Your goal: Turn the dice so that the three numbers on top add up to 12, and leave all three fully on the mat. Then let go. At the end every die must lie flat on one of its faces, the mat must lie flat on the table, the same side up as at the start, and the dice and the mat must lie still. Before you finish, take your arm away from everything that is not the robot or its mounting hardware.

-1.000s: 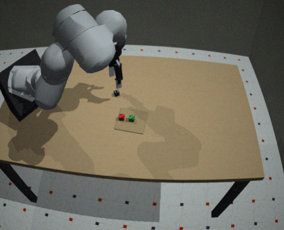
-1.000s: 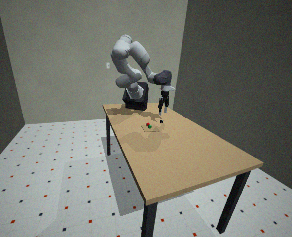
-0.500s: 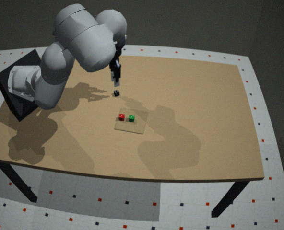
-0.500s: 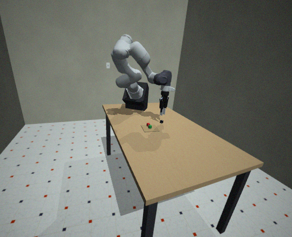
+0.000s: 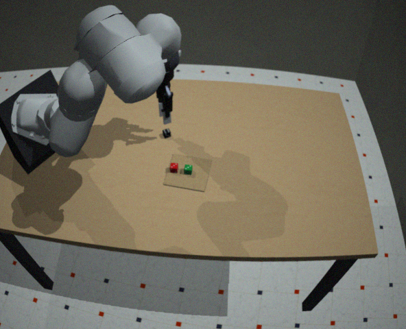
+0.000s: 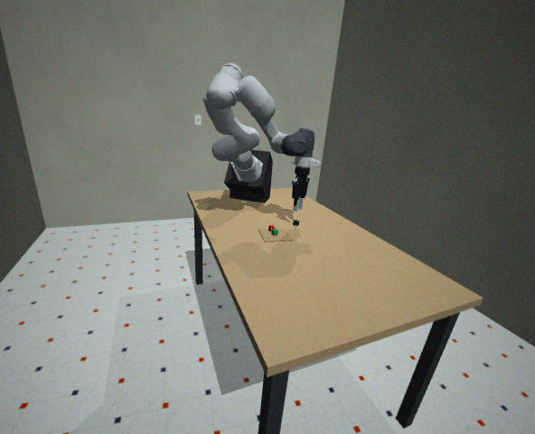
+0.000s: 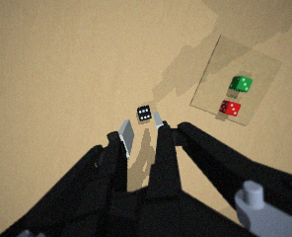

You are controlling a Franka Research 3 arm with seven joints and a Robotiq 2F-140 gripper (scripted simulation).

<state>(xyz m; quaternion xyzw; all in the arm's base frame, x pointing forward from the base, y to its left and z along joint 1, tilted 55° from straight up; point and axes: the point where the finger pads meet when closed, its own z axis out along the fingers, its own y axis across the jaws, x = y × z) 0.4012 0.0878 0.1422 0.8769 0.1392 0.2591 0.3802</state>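
Note:
A black die (image 5: 166, 133) (image 6: 295, 222) (image 7: 144, 113) lies flat on the bare table, off the mat, toward the robot's base. A red die (image 5: 173, 167) (image 6: 271, 228) (image 7: 230, 108) and a green die (image 5: 188, 168) (image 6: 275, 231) (image 7: 241, 83) sit side by side on the thin tan mat (image 5: 185, 184) (image 6: 284, 238) (image 7: 215, 74), which lies flat. My gripper (image 5: 166, 120) (image 6: 297, 207) (image 7: 143, 123) hangs a little above the black die and points down. Its fingers are drawn in to a narrow gap, still wider than the die, with nothing between them.
The arm's black base block (image 5: 22, 149) (image 6: 248, 182) stands at the table's far corner, beyond the black die. The table (image 5: 284, 159) stretches wide to the right of the mat. The arm's shadows fall across the mat.

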